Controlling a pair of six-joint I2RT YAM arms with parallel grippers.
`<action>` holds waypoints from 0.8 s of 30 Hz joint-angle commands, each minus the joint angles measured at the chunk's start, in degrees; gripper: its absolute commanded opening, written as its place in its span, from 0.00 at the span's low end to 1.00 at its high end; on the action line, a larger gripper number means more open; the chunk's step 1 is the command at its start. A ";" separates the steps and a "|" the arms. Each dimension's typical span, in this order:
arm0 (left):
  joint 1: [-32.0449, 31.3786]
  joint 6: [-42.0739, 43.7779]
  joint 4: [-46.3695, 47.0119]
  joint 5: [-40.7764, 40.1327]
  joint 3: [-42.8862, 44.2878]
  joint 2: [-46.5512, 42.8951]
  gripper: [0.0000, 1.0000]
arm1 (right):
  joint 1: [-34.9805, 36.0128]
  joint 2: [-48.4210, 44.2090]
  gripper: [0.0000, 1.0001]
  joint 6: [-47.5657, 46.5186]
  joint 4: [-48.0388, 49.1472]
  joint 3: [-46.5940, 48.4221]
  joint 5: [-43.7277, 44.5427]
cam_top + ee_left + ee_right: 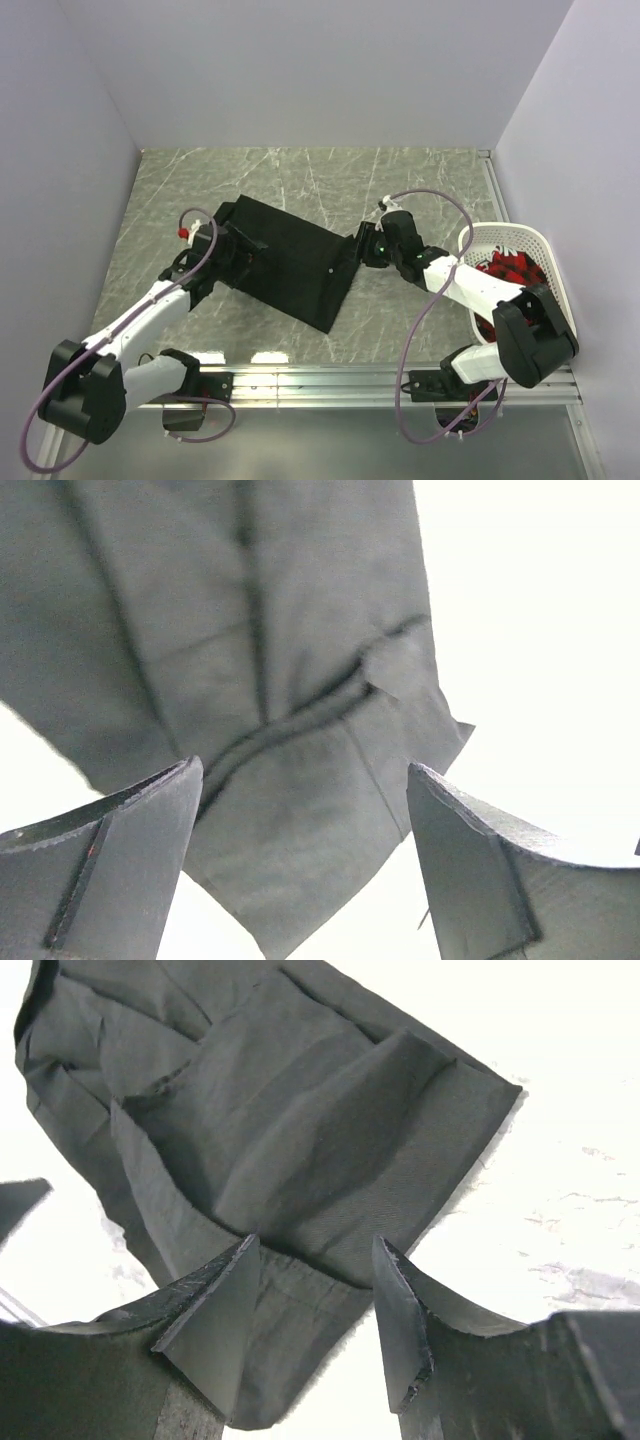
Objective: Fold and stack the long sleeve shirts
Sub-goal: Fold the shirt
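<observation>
Nearby, a white basket (520, 231) (red contents (512, 268)) sits right of the shirt (290, 265).

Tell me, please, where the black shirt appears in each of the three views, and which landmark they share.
Top external: the black shirt lies spread in the middle of the table.
Left wrist: it fills the upper left and centre, beyond the left gripper.
Right wrist: it fills the upper centre and reaches down between the fingers of the right gripper.
Shared landmark: the pale table surface around the shirt.
</observation>
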 commanded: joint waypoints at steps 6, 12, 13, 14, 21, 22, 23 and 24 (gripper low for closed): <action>-1.77 17.24 4.95 6.77 6.46 5.29 0.88 | -0.01 3.45 0.54 0.18 0.88 2.25 -1.04; -2.65 21.91 6.10 11.53 12.97 16.72 0.89 | -0.01 7.76 0.54 1.60 3.18 2.25 -1.92; -2.99 22.43 5.93 11.53 14.63 17.87 0.89 | -0.01 8.03 0.54 1.60 3.70 1.99 -1.83; -3.17 22.70 5.92 11.53 15.34 19.88 0.88 | -0.01 8.64 0.54 1.69 3.97 1.81 -1.83; -4.67 23.14 4.69 11.62 19.48 27.45 0.83 | -0.71 10.40 0.54 2.39 5.11 0.93 -2.18; -5.10 23.06 4.69 11.62 19.48 28.59 0.80 | -0.80 10.40 0.54 2.39 5.20 0.93 -2.27; -5.28 23.05 4.95 11.71 19.39 29.04 0.78 | -0.89 10.23 0.54 2.22 5.12 1.02 -2.36; -5.46 22.88 4.96 11.79 19.48 29.48 0.76 | -0.89 10.14 0.54 1.87 4.68 1.19 -2.36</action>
